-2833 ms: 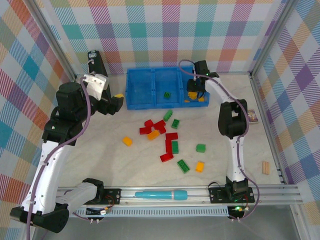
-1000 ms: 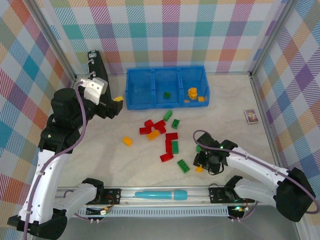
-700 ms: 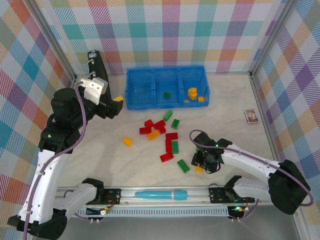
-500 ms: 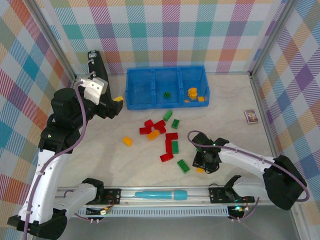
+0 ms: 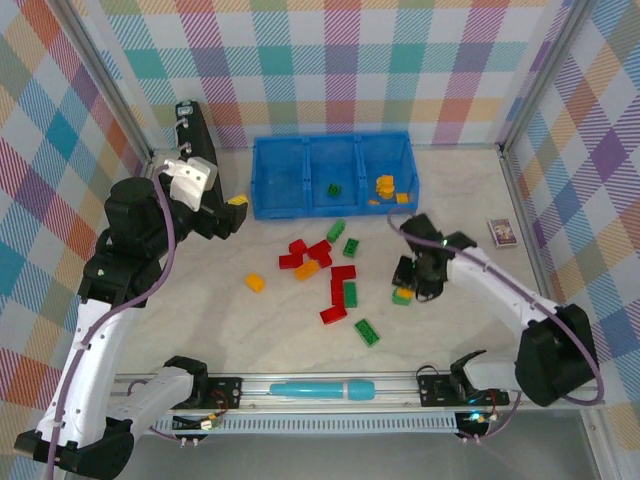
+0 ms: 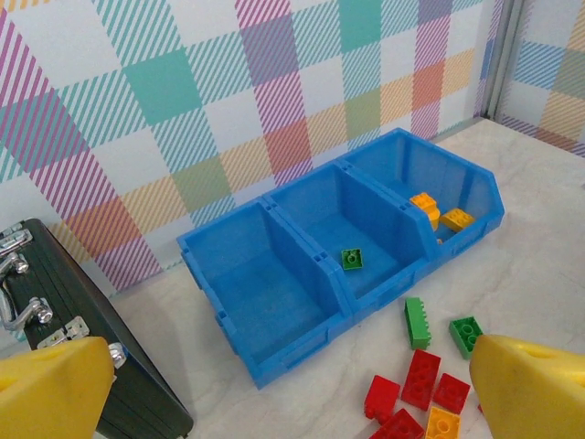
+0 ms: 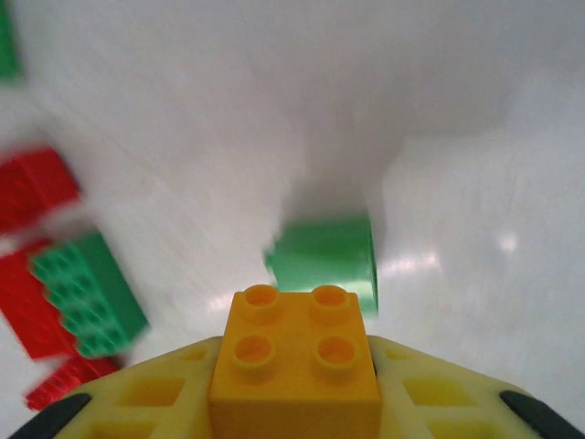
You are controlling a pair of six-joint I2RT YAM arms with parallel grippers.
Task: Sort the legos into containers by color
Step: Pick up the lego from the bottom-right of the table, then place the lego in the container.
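Starting at the left of the blue tray (image 5: 300, 212), which sits at upper centre of the top view on the table (image 5: 200, 290), the left compartment (image 6: 265, 302) shows bare blue floor. The middle compartment (image 6: 366, 233) holds one small green brick (image 6: 352, 260). The right compartment (image 6: 411, 165) holds orange bricks (image 6: 455, 219), at least two, heaped toward its front end.

The left wrist view looks down into all three compartments and catches a black case (image 6: 55, 311) with silver latches at lower left. The left pincer (image 6: 292, 389) is released, its yellow fingertips (image 6: 50, 389) spread to the two lower corners.

The top view takes in the spread below the tray: two loose orange bricks (image 5: 255, 283), five loose green bricks (image 5: 351, 246), and red bricks (image 5: 343, 272), roughly seven, some touching so the count is unsure. A teal pen (image 5: 320, 388) lies along the bottom rail.

Right of centre, the right pincer (image 5: 410, 282) is clenched on one orange brick (image 7: 297, 366). The right wrist view shows it closely: four studs up, seated between yellow pads (image 7: 146, 402), with the nearest green brick (image 7: 324, 261) lying on the table just beyond.
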